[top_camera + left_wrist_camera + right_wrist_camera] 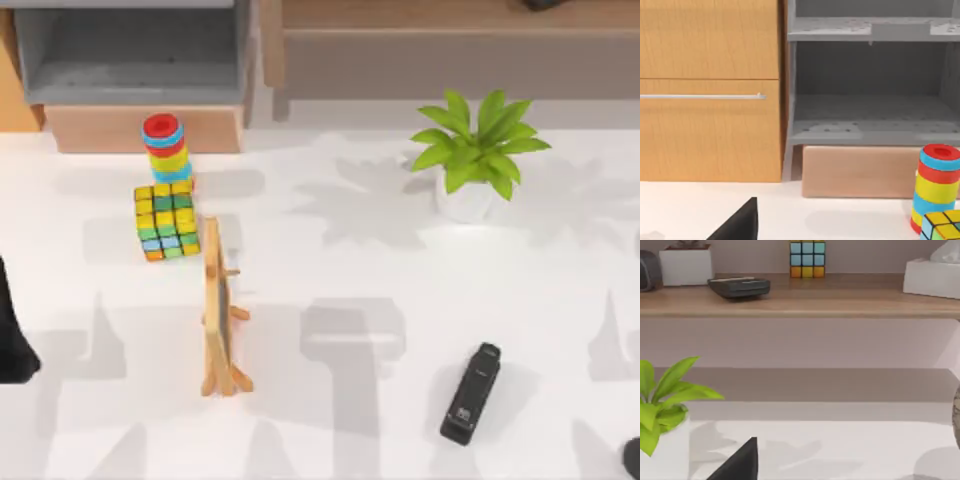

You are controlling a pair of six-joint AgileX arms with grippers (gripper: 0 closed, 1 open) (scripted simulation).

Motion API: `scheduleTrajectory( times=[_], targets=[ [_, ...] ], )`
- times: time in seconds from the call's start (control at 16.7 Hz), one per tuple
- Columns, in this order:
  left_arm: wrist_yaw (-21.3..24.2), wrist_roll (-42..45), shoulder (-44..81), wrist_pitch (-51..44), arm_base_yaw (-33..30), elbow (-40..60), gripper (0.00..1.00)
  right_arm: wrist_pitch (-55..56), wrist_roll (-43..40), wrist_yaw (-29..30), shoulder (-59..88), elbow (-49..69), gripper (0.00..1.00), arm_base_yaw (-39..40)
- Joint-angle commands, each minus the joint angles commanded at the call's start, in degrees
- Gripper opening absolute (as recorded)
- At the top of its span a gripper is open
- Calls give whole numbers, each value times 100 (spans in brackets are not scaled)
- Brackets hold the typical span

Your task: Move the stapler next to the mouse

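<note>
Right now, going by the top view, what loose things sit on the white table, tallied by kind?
Stapler: 1
Colour cube: 1
Ring stack: 1
Small wooden easel board: 1
Potted plant: 1
Mouse: 1
Total: 6

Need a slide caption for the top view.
Stapler lies untouched at the table's right front, with a plant behind it.

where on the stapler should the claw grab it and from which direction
Judging by its pose, grip the stapler across its narrow width near mid-length, coming from above: it lies flat on the table, slim and long, angled diagonally, so turn the fingers crosswise to that long axis.
</note>
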Motion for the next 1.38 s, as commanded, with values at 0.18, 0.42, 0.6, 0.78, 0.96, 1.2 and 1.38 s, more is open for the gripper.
scheduleTrajectory(
  times=[0.18,0.42,0.6,0.78,0.96,1.2,1.38],
  targets=[
    [0,0,0,0,0,0,100,-43,60,3,60,56,100,49],
    [0,0,0,0,0,0,100,-592,793,29,882,753,100,656],
    [0,0,0,0,0,0,100,-1285,1744,52,2071,1637,100,1355],
    [0,0,0,0,0,0,100,-2103,2847,58,3634,2699,100,2096],
    [0,0,0,0,0,0,100,-2967,3938,45,5431,3831,100,2759],
    [0,0,0,0,0,0,100,-4098,5268,24,7785,5238,100,3402],
    [0,0,0,0,0,0,100,-4818,6030,16,9140,6057,100,3672]
  ],
)
